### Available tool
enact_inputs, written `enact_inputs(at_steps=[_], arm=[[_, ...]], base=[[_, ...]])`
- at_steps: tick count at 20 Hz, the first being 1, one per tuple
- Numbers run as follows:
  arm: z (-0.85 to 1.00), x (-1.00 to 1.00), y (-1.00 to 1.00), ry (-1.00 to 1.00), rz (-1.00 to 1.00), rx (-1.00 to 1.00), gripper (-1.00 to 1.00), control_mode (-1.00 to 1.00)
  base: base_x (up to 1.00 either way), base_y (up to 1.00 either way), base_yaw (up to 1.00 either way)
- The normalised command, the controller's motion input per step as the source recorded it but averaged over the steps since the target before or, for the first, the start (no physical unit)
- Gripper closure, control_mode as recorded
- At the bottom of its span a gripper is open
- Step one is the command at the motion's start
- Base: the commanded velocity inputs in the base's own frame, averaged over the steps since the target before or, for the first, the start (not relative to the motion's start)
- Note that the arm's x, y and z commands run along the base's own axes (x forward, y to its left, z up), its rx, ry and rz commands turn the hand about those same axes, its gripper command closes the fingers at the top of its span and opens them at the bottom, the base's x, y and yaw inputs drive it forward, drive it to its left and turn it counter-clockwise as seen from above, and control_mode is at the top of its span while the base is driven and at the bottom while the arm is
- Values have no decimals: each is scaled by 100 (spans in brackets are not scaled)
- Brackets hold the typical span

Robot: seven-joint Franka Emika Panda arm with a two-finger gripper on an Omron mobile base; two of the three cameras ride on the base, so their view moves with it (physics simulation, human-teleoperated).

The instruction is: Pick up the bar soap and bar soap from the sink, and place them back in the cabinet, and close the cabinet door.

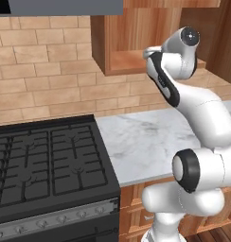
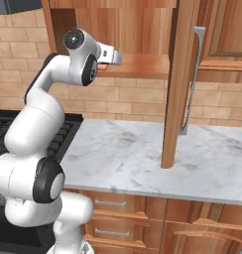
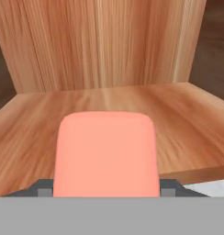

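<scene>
We see one salmon-pink bar soap (image 3: 106,153) in the hand view, sitting between the two dark fingers (image 3: 42,188), whose tips show at its lower left and lower right corners. The fingers are clenched on the bar soap. It hangs just above the front edge of the cabinet (image 3: 100,46) floor, with the plank-grain back wall straight ahead.

In the right base view, the gripper (image 2: 109,59) reaches into the open cabinet (image 2: 138,34) at the front left of its bottom shelf, and a sliver of pink (image 2: 100,65) shows beside the hand. One cabinet door (image 2: 176,84) stands open, seen edge-on, to the right of the cabinet opening. Below lies a white marble table (image 2: 143,154).

In the left base view, the arm rises in front of the cabinet (image 1: 127,38), hiding the gripper. One black stove (image 1: 46,160) sits at the table's (image 1: 141,137) left edge.
</scene>
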Motion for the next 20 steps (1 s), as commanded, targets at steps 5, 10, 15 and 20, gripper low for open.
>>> enact_inputs(at_steps=[5,10,15,20], arm=[[-15,39,0,0,0,0,100,-100],[-9,43,0,0,0,0,100,-100],[-10,45,0,0,0,0,100,-100],[-10,39,0,0,0,0,100,-100]], base=[[0,0,0],[0,0,0],[0,0,0],[0,0,0]])
